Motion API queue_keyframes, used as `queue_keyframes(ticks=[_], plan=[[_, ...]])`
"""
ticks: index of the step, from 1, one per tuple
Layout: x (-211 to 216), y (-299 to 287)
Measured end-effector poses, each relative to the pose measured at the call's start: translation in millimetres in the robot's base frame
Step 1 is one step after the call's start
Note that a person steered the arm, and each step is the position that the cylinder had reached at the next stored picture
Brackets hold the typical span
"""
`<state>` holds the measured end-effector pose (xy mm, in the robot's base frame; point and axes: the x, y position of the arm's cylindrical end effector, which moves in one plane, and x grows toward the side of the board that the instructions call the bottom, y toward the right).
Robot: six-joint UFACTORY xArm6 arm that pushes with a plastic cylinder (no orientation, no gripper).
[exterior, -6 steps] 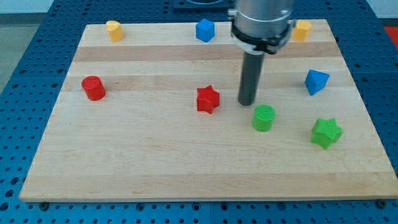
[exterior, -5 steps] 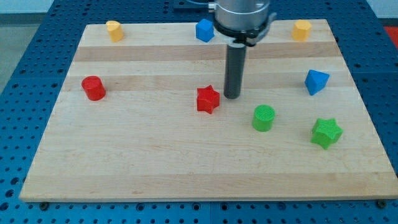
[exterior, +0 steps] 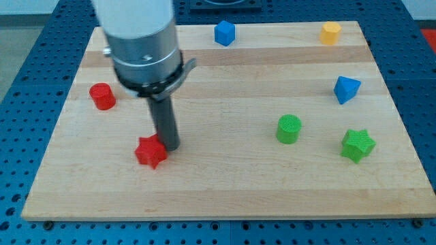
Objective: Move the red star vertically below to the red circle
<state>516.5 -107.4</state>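
Observation:
The red star (exterior: 150, 152) lies on the wooden board (exterior: 225, 184), left of centre and toward the view's bottom. My tip (exterior: 169, 145) touches the star's upper right side. The red circle, a short red cylinder (exterior: 102, 96), stands near the board's left edge, up and to the left of the star. The arm's grey body hides the board's top left part.
A blue block (exterior: 224, 32) and a yellow block (exterior: 330, 32) sit along the top edge. A blue block (exterior: 346, 89) sits at the right. A green cylinder (exterior: 289, 128) and a green star (exterior: 357, 145) sit at the lower right.
My tip has swept left and down across the board, pushing the red star from the centre to the lower left. The yellow block at the top left is now hidden by the arm.

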Motion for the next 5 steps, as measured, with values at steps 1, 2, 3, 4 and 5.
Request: queue_keyframes(ticks=[1, 2, 3, 4, 5], plan=[[16, -23], [26, -50], [32, -59], [32, -53], [39, -49]])
